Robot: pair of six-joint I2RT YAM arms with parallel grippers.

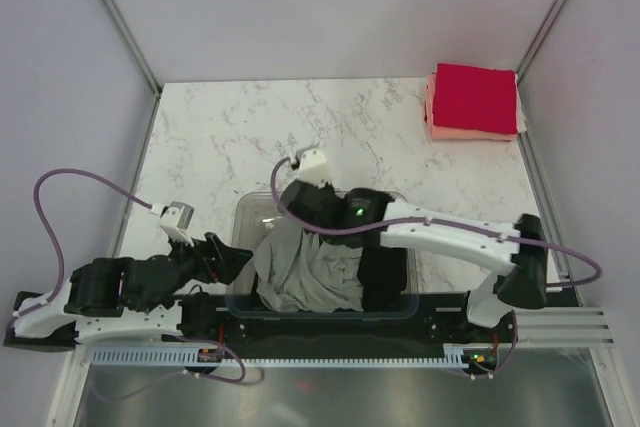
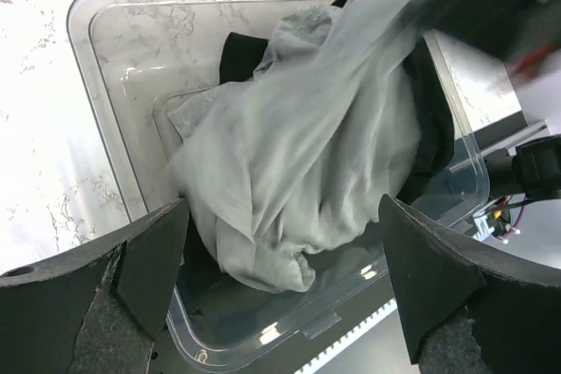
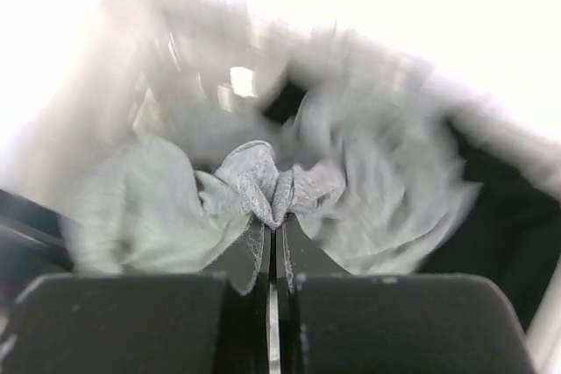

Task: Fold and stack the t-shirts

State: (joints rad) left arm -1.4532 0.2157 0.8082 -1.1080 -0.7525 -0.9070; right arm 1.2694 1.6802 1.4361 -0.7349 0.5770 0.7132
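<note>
A heather-grey t-shirt [image 1: 310, 272] hangs crumpled out of the clear plastic bin [image 1: 245, 217] at the table's near edge; it also shows in the left wrist view [image 2: 298, 181]. My right gripper [image 1: 300, 209] is shut on a pinch of this grey cloth [image 3: 273, 188] and holds it up above the bin. A black t-shirt [image 1: 385, 272] lies under it in the bin, seen also in the left wrist view [image 2: 434, 142]. My left gripper [image 1: 232, 259] is open and empty just left of the bin, with its fingers [image 2: 149, 260] wide apart. A red t-shirt [image 1: 475, 97] lies folded on a salmon-pink one [image 1: 450, 133] at the far right.
The bin's near wall [image 2: 333, 321] sits against the black rail of the arm bases [image 1: 330, 327]. The marble tabletop [image 1: 220, 137] stretches behind the bin. Metal frame posts [image 1: 115, 17] stand at the table's far corners.
</note>
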